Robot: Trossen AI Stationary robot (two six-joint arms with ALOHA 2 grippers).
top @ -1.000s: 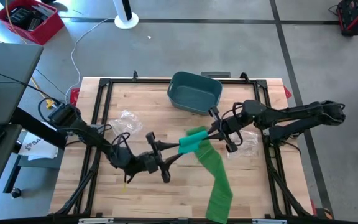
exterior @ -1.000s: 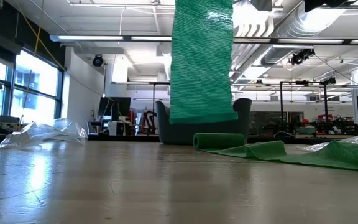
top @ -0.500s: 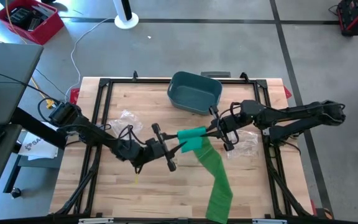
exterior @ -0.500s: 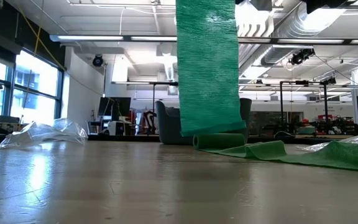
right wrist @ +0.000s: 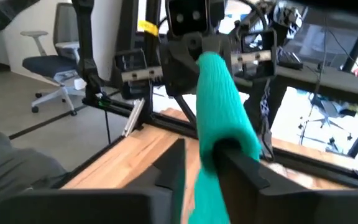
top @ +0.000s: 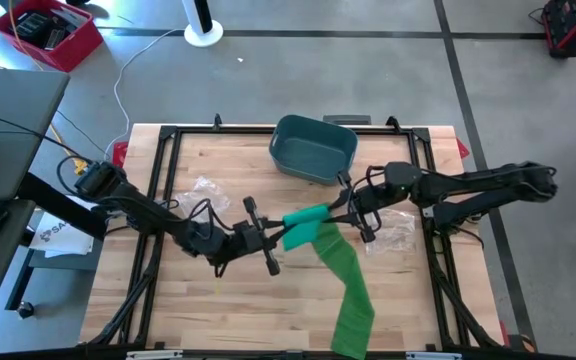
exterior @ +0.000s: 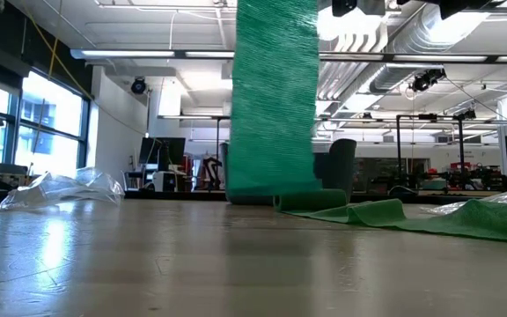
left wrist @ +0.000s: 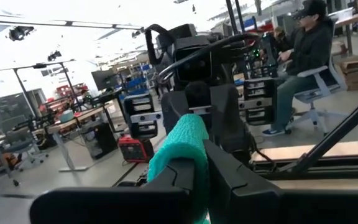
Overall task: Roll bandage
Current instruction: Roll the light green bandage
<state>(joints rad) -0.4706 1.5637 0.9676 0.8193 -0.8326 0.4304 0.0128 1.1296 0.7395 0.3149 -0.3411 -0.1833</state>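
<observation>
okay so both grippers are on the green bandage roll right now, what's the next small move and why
Probably let the right gripper back off its end and re-grip. The left gripper is shut on the rolled bandage, which is held in the air, and a long unrolled tail hangs almost to the table, so more winding seems needed.

We note a light wooden table (top: 228,310) in a black frame. Resting on it: a teal bin (top: 314,148) at the far edge, clear plastic wrap (top: 206,192) left of centre, another crumpled piece (top: 400,226) at right, and a separate green bandage strip (top: 353,300) running off the near edge.
</observation>
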